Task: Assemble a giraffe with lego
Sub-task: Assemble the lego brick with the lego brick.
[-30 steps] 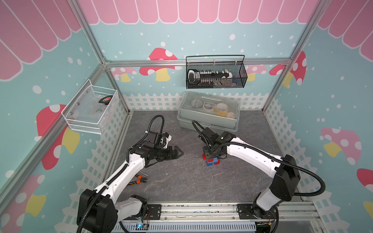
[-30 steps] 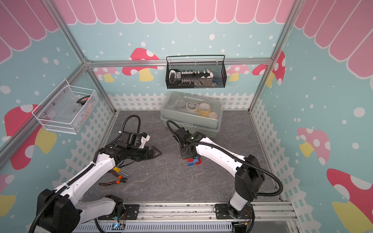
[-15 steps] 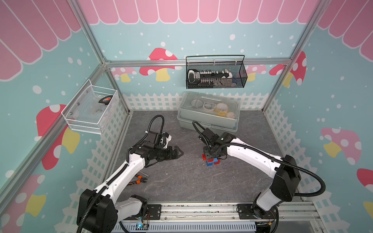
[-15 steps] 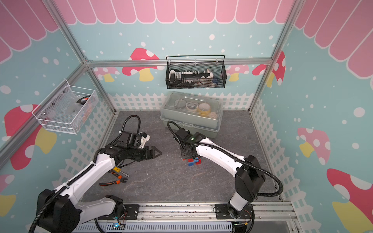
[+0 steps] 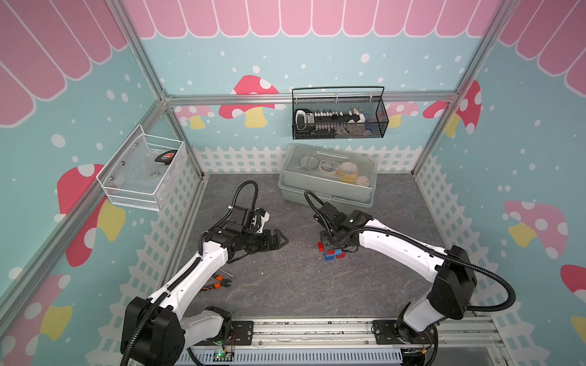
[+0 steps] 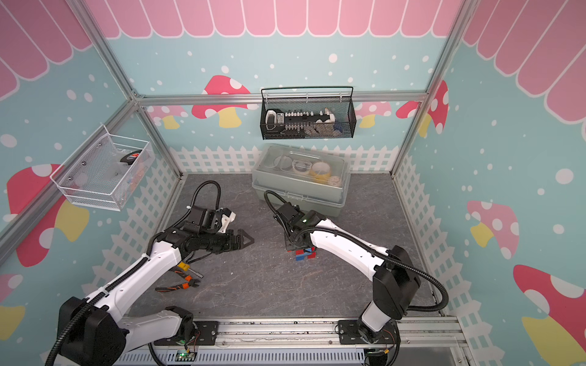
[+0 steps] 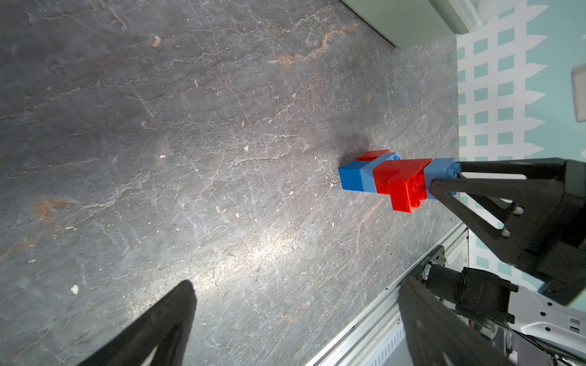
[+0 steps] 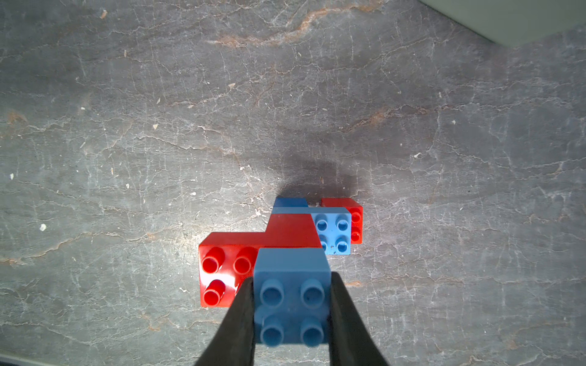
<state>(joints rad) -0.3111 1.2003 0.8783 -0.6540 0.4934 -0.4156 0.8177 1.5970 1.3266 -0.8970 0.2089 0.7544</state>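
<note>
I am inspecting the grey counter, with a lidded plastic box sitting at its back edge. The left arm is hanging over the counter, its jaws standing apart and gripping nothing. The right arm is reaching down, its jaws clamping the top blue brick of the giraffe, which is standing mid-counter before the box. Orange-handled pliers are lying beside the left arm.
</note>
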